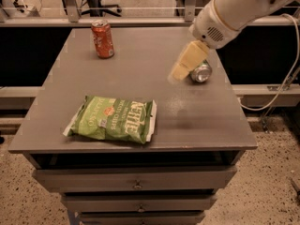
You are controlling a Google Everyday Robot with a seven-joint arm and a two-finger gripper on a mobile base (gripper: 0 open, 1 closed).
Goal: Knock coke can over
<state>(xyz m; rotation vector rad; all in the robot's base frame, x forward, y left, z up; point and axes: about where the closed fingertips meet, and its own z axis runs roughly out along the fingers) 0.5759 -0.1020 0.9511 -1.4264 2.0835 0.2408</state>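
Note:
The coke can [102,39] stands upright near the far left of the grey table [136,83]. It is red-orange with a silver top. My gripper [180,71] hangs over the right middle of the table, well to the right of the can and apart from it. Its cream fingers [189,60] point down and to the left. The arm comes in from the upper right.
A green soda can [202,72] lies on its side at the right, partly hidden behind my gripper. A green chip bag [112,119] lies flat at the front left. Drawers sit below the table's front edge. An office chair stands behind.

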